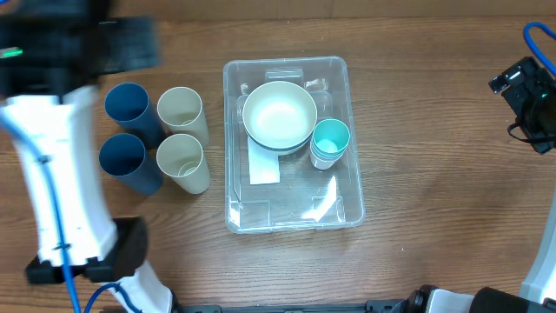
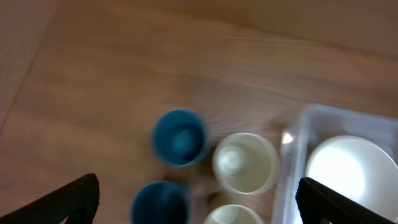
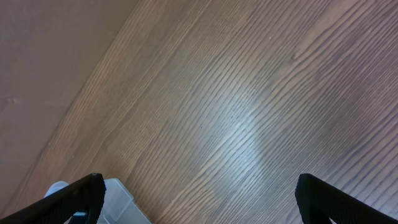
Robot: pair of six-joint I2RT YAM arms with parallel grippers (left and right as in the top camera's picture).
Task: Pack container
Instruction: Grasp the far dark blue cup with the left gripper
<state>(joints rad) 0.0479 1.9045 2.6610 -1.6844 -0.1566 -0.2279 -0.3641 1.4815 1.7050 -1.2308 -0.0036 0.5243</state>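
Note:
The clear plastic container (image 1: 295, 207) sits mid-table with a white label (image 1: 263, 163) on its base. Inside it a cream bowl (image 1: 279, 115) is nested on another whitish bowl, and a teal cup (image 1: 330, 139) stands to the bowl's right. My left gripper (image 2: 198, 205) is open and empty, blurred, above the cups left of the container; its arm is at the top left of the overhead view (image 1: 113, 45). My right gripper (image 3: 199, 199) is open and empty over bare wood, at the far right of the overhead view (image 1: 524, 87). The container's corner (image 3: 124, 200) shows by its left finger.
Two blue cups (image 1: 130, 109) (image 1: 126, 161) and two cream cups (image 1: 182, 111) (image 1: 182, 161) stand upright left of the container. The left wrist view shows the same blue cups (image 2: 179, 137) (image 2: 158, 202), cream cups (image 2: 245, 162) (image 2: 233, 214) and the container rim (image 2: 305, 124).

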